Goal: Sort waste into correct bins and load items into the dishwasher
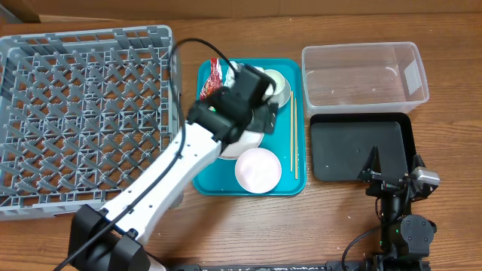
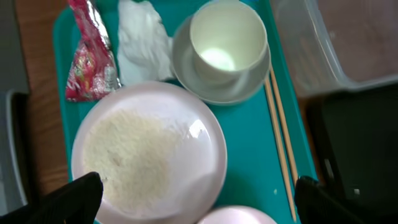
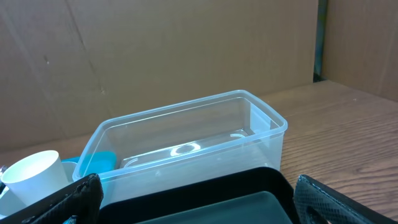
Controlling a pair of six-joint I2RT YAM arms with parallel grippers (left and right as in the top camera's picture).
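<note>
The left hand is hovering, fingers wide apart, over the large plate of rice grains, beside the red wrapper and tissue. The right hand is hanging, spread and empty, over the black tray before the clear tub.

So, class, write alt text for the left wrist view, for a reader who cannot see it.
A white plate holding rice grains sits on a teal tray, below the open left gripper. Beyond it lie a red snack wrapper, a crumpled tissue, and a cup standing in a small dish; chopsticks lie along the right.
</note>
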